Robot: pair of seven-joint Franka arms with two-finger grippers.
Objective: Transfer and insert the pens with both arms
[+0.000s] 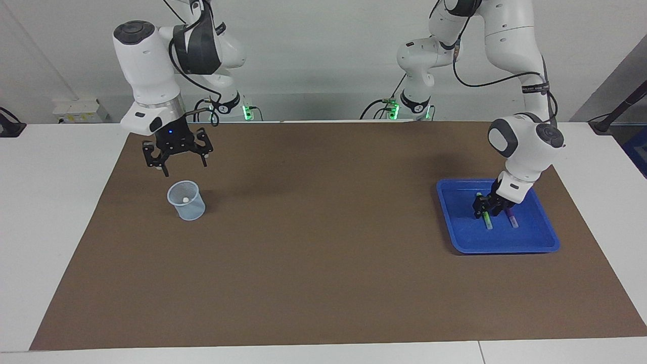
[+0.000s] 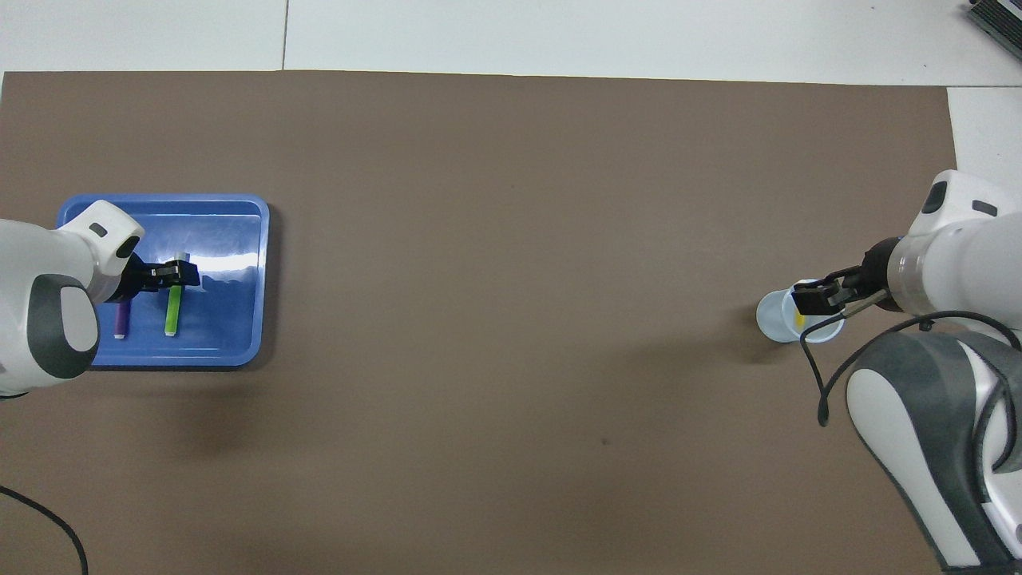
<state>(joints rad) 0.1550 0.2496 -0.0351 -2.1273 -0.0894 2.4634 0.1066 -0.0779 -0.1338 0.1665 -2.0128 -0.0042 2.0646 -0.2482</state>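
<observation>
The yellow pen stands inside the clear cup toward the right arm's end of the table, with only its pale tip showing in the facing view. Above the cup hangs my right gripper, open and holding nothing. The green pen and the purple pen lie side by side in the blue tray. My left gripper is down at the green pen, above one end of it.
A brown mat covers most of the white table. The white bases of my two arms, with green lights, stand at the robots' edge of the mat. A black cable lies near the left arm's base.
</observation>
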